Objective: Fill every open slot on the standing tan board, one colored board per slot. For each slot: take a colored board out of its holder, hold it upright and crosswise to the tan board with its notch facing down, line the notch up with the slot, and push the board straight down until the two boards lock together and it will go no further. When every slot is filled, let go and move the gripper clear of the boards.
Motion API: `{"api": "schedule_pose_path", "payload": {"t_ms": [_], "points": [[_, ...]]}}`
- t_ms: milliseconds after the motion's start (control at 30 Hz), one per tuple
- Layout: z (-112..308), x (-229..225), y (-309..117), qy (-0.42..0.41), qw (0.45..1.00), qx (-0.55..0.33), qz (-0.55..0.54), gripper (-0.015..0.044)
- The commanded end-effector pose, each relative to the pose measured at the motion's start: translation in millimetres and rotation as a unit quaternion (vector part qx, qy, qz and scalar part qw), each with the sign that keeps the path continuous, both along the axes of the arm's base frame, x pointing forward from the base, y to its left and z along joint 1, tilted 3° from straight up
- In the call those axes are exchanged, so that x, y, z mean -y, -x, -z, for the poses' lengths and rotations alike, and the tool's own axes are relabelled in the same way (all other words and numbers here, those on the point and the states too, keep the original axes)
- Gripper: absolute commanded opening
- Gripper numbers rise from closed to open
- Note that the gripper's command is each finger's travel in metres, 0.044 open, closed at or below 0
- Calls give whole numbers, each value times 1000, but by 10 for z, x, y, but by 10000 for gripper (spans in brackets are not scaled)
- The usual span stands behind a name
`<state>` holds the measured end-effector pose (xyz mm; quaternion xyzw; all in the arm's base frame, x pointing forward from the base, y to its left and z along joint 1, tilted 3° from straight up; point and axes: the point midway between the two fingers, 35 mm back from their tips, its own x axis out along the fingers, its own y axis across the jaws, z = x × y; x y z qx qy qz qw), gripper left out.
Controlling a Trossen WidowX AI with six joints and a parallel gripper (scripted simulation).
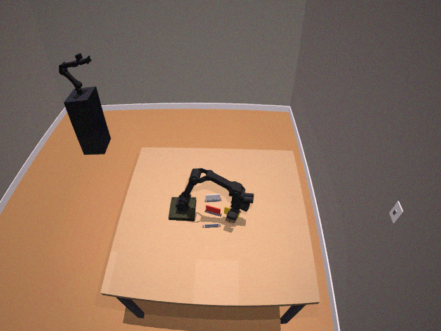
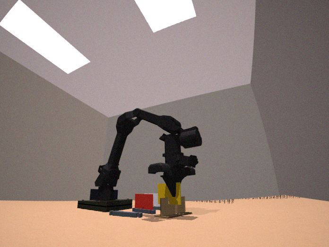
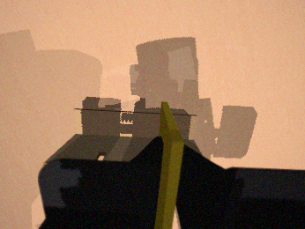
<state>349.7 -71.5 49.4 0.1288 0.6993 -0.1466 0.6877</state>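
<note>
Matt black arm (image 1: 217,179) (image 2: 117,148) — smooth tabletop (image 1: 213,249) (image 2: 79,228) (image 3: 251,53) (faintly speckled).

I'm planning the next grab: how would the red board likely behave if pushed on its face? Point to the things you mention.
The red board (image 1: 213,209) (image 2: 143,201) looks flat and stiff, so it probably wouldn't bend. Standing tall on a low, narrow holder (image 1: 218,214) (image 2: 148,211), it might tip.
</note>
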Motion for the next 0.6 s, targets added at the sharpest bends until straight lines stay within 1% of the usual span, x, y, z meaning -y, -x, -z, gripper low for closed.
{"api": "schedule_pose_path", "payload": {"t_ms": [0,567], "points": [[19,-3,11,-1,1000,-3,-6,0],[72,-5,0,-1,1000,-3,-3,0]]}}
